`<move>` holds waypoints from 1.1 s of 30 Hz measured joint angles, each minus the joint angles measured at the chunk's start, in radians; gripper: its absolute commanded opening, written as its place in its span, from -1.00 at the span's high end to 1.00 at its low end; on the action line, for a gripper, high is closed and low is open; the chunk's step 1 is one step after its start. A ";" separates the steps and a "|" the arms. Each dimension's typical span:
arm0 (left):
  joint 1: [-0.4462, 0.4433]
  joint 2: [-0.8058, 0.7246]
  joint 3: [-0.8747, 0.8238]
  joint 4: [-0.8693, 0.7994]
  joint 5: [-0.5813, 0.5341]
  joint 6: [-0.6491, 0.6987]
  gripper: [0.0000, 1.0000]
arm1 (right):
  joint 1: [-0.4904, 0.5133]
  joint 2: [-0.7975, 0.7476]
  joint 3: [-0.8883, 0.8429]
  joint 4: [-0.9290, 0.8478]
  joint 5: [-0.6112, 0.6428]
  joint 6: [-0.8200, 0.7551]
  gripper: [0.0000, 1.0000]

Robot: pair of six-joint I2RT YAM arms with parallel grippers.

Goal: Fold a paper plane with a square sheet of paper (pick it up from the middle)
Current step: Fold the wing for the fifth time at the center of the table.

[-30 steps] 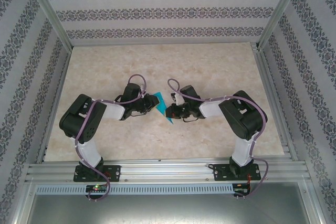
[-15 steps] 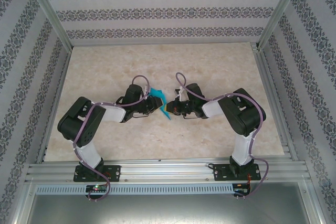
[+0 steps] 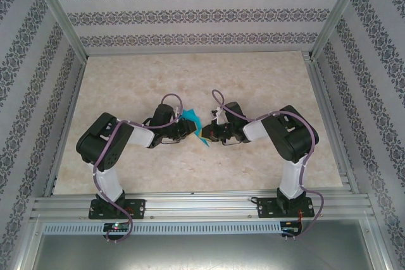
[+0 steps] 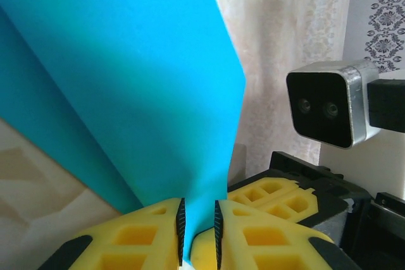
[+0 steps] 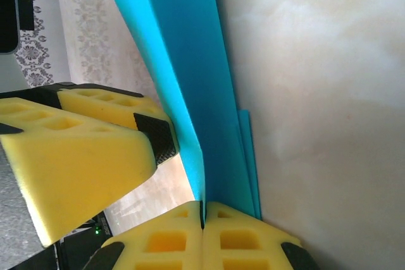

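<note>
paper [image 3: 195,123] raised upright | left fingers [image 4: 136,238] part open at it | right fingers [image 5: 243,239] clamped on it

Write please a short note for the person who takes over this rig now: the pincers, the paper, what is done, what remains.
Left pincer: part open at the teal paper, which rises from between its pads.
Right pincer: shut, pinching the same paper at a crease.
Paper: held by the right pincer over the middle of the table; I cannot tell whether it touches the table.
Done: paper picked up and at least one fold made (layered edges in the right wrist view).
Left: the remaining folds; it has no dart shape yet.
</note>
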 measured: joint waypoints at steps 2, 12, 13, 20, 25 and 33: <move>0.000 0.005 0.000 0.000 0.000 0.000 0.53 | 0.000 0.002 0.003 -0.004 -0.003 0.000 0.99; 0.000 0.017 0.017 0.000 0.000 0.000 0.54 | -0.006 0.011 0.021 -0.035 -0.023 -0.012 0.97; 0.000 0.019 0.018 -0.001 -0.001 0.000 0.53 | -0.006 0.011 0.023 -0.041 -0.023 -0.016 0.97; 0.000 0.022 0.019 -0.001 -0.005 0.000 0.53 | -0.006 0.013 0.036 -0.068 -0.026 -0.031 0.95; 0.000 0.023 0.026 -0.016 -0.008 0.000 0.53 | -0.006 0.013 0.039 -0.075 -0.026 -0.035 0.90; 0.000 0.023 0.046 -0.055 -0.008 0.000 0.53 | -0.006 0.013 0.056 -0.110 -0.034 -0.057 0.78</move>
